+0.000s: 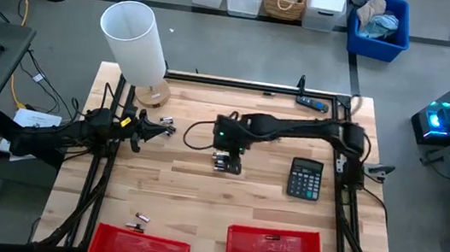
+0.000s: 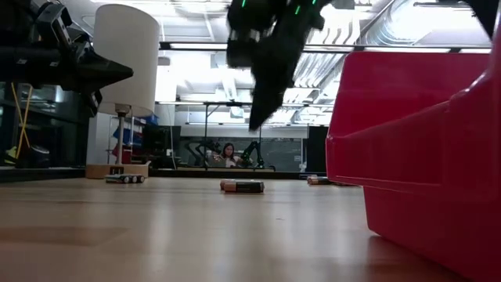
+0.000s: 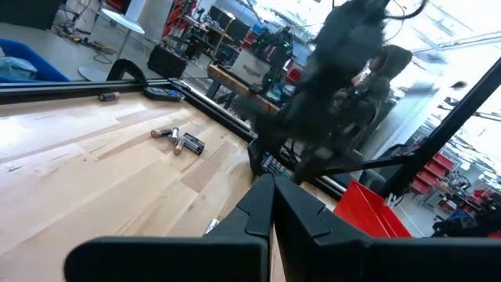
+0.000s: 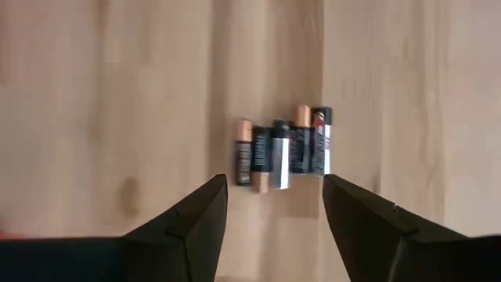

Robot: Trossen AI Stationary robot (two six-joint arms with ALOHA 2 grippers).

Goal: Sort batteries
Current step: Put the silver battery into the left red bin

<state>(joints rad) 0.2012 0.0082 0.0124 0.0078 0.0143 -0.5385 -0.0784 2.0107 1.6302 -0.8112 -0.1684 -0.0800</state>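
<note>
The right gripper hangs over the centre of the worktop, jaws apart and empty. Directly below it, a cluster of batteries lies side by side on the wood, between the two fingers as seen from the right wrist. The left gripper rests at the left of the frame, jaws together, with more batteries just beside it. A few further batteries lie at lower left near a red tray. A second red tray sits at lower centre-right. The calculator lies right of the right gripper.
</note>
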